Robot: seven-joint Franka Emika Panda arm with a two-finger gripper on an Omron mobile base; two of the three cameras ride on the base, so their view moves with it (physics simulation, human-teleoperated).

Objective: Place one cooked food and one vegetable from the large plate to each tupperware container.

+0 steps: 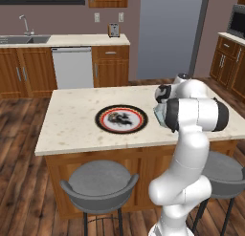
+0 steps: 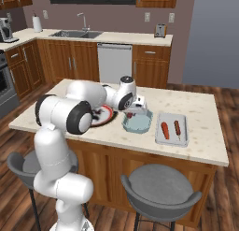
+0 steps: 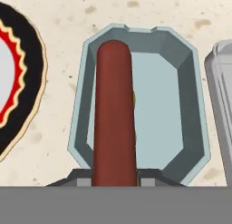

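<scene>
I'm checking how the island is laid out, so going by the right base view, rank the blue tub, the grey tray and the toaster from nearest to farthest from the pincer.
1. Blue tub: directly under the pincer, which is shut on a sausage.
2. Grey tray: next along the island, on the tub's far side from the plate.
3. Toaster: on the back counter by the wall.

The big round plate (image 1: 121, 119) has a black rim, a red wavy ring and a white middle. The plastic tub (image 3: 192, 128) is pale blue-grey. The long sausage (image 3: 114, 114) is dark red-brown.
</scene>
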